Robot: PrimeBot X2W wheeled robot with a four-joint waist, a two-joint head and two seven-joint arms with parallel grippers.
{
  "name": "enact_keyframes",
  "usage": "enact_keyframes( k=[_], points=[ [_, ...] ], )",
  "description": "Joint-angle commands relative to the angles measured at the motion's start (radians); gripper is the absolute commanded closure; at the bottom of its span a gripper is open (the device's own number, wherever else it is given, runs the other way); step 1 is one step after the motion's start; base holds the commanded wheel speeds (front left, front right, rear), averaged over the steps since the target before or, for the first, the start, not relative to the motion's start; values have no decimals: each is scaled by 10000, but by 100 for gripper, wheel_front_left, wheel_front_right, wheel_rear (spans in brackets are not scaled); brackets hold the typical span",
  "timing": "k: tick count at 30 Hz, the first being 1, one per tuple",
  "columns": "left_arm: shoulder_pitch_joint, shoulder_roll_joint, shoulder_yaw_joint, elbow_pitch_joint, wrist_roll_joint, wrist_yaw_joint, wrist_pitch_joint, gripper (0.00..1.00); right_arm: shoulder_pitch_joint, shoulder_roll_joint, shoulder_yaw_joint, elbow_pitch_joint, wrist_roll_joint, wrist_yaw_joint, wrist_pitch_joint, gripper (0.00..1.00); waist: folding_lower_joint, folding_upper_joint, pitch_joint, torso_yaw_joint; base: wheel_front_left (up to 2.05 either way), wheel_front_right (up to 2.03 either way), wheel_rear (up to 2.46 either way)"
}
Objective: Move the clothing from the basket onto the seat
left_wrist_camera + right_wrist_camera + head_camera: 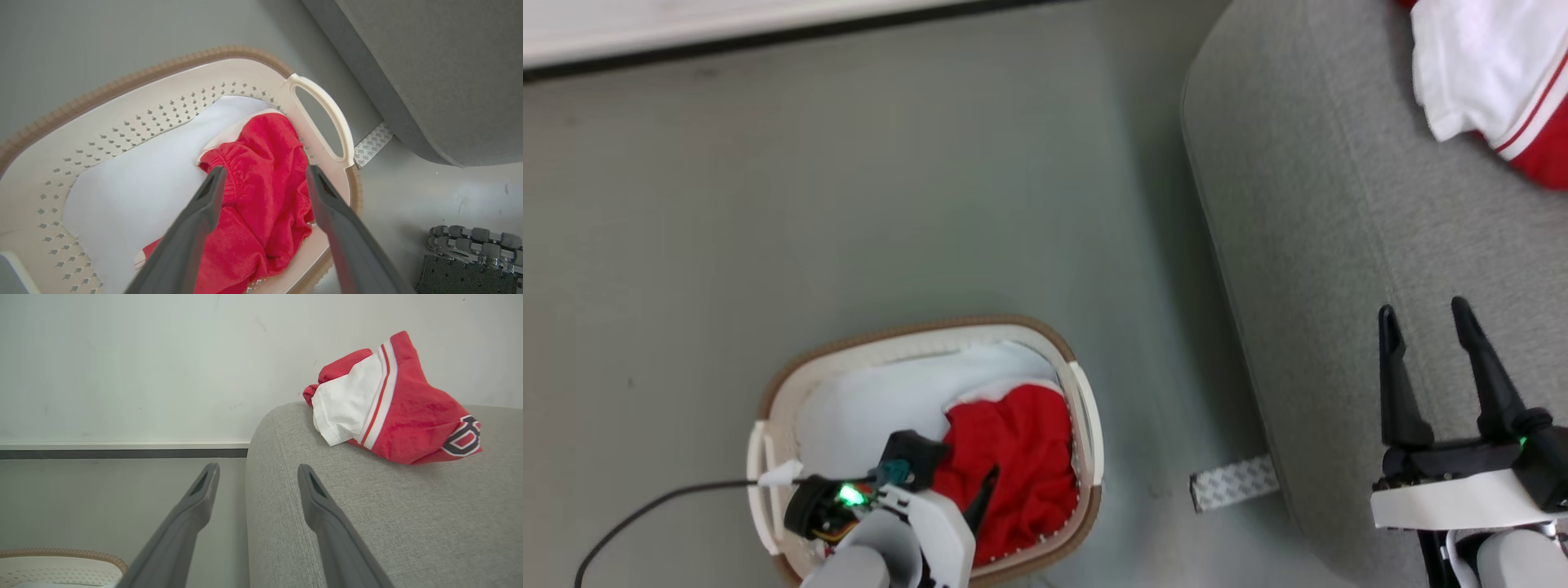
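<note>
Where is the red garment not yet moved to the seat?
The red garment lies in the basket's right half, on its white lining, at the head view's lower left, with the open left gripper aimed at it.

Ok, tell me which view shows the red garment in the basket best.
The left wrist view: the red garment sits close and large, gathered waistband clear, framed by the open left gripper. The head view has it smaller, partly behind the left arm. The right wrist view catches the basket's rim.
</note>
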Motion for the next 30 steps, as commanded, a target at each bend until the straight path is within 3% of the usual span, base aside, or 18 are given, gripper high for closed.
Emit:
enact_keyframes(
  k=[1, 14, 20, 30],
  points=[
    [-315, 81, -135, 227, -93, 12, 37, 0, -194, -14, -39, -189, 33, -22, -22, 0, -3, -1, 1026, -197, 0, 0, 0],
    [-2313, 30, -1935, 1894, -993, 11, -273, 0, -676, -16, -559, -1555, -314, -22, -22, 0, -3, -1, 3071, 178, 0, 0, 0],
    [-3043, 43, -2688, 2405, -1495, 11, -583, 0, -595, -17, -573, -2073, -443, -24, -22, 0, -3, -1, 3650, 310, 0, 0, 0],
    [-3796, -415, -4009, 3225, -2246, 11, -1081, 0, -72, -14, -694, -2698, -703, -22, -22, 0, -3, -1, 4006, 662, 0, 0, 0]
  ],
)
